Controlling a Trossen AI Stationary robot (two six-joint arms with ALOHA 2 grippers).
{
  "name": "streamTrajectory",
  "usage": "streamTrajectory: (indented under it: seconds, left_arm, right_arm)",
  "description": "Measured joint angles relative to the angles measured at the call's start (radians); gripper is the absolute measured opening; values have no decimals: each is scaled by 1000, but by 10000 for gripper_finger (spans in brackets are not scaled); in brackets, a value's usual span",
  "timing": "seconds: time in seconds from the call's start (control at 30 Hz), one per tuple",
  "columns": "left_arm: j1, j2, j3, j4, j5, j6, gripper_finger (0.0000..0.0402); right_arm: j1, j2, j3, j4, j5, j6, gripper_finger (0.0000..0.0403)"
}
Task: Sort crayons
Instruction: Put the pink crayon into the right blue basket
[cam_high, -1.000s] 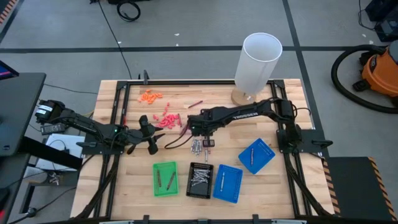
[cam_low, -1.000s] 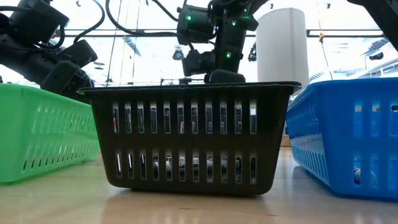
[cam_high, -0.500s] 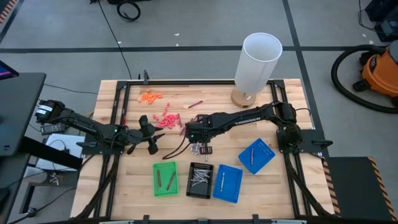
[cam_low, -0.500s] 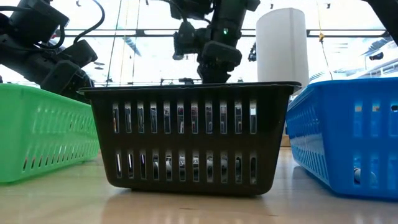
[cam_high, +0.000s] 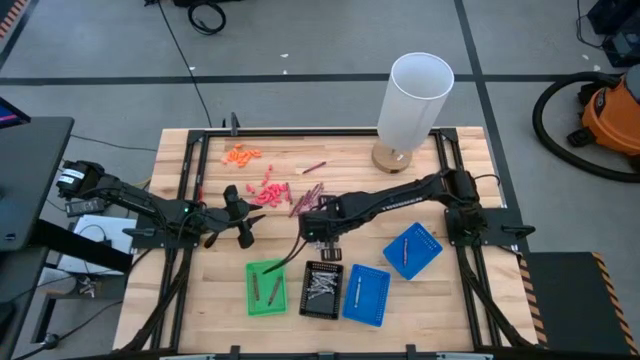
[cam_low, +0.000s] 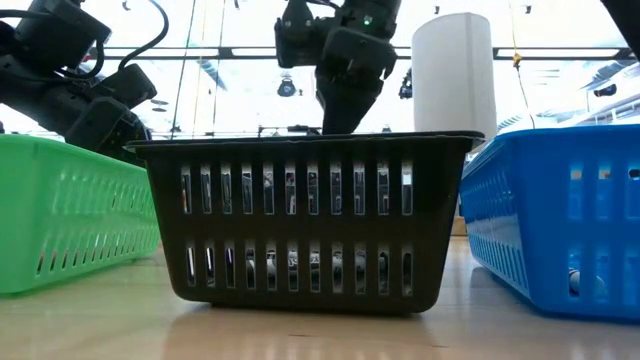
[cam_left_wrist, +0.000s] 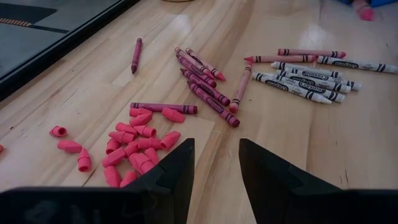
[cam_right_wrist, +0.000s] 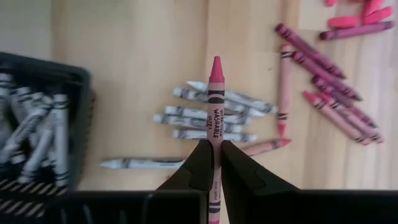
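1. The table (cam_high: 215, 300) is a pale wooden top with a tall white cylinder (cam_high: 414, 100) standing at its far edge
2. The right arm (cam_high: 400, 198) reaches across the middle of the table; the left arm (cam_high: 150, 205) waits near the table's left edge
3. Along the near edge sit a green tray (cam_high: 266, 288), a black tray (cam_high: 322, 290) and two blue trays (cam_high: 367, 295); the black one holds a heap of grey crayons (cam_right_wrist: 34, 134)
4. The right gripper (cam_right_wrist: 212, 163) hangs above the table just beyond the black tray, its fingers clamped on a single pink-red crayon (cam_right_wrist: 214, 102) that sticks out forward between them
5. The left gripper (cam_left_wrist: 214, 165) hovers with its fingers parted and nothing between them, beside a scatter of pink stubs (cam_left_wrist: 134, 146)
6. Loose maroon crayons (cam_left_wrist: 205, 84) lie fanned on the wood near the middle of the table, with a few grey crayons (cam_left_wrist: 305, 78) side by side just next to them
7. A small cluster of orange bits (cam_high: 242, 154) lies near the far left corner
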Motion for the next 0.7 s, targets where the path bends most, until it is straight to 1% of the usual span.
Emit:
streamTrajectory:
  seconds: [0.37, 0.53, 0.63, 0.7]
  left_arm:
    - [0, 0, 0, 0, 0, 0, 137]
    - [0, 0, 0, 0, 0, -4, 137]
    - [0, 0, 0, 0, 0, -9, 137]
    - [0, 0, 0, 0, 0, -9, 137]
  right_arm:
    - [60, 0, 0, -32, -44, 83, 27]
    - [78, 0, 0, -114, -44, 140, 27]
    - [89, -6, 0, -194, -41, 189, 27]
    - [96, -15, 0, -273, -14, 236, 27]
